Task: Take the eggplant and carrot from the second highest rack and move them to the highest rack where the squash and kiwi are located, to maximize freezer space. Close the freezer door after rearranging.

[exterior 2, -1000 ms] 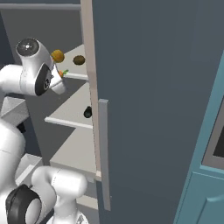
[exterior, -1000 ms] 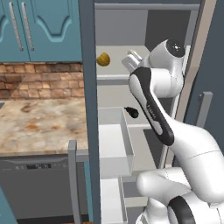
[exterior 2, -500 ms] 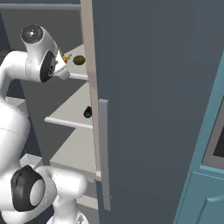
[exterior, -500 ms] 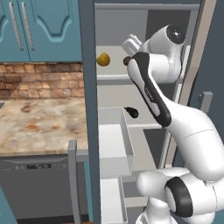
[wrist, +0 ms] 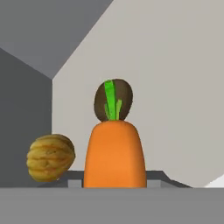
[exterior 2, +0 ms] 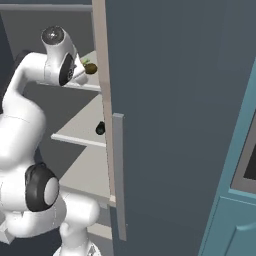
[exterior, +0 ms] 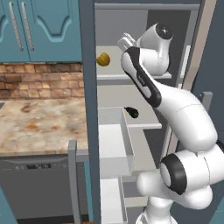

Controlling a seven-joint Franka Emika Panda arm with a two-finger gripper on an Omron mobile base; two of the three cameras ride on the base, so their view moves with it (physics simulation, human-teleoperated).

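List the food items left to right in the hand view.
Ribbed yellow-tan squash → bright orange tapered carrot held upright in the jaws. The dull-brown oval kiwi sits behind the carrot's green tip, overlapping it, so it has no clear place in the order.

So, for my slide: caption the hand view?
Gripped carrot held over the top freezer rack, squash beside, kiwi behind.

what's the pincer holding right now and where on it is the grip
The carrot. In the hand view its thick orange end sits down at the pincer, green tip pointing away toward the kiwi; the exact contact spot is hidden.
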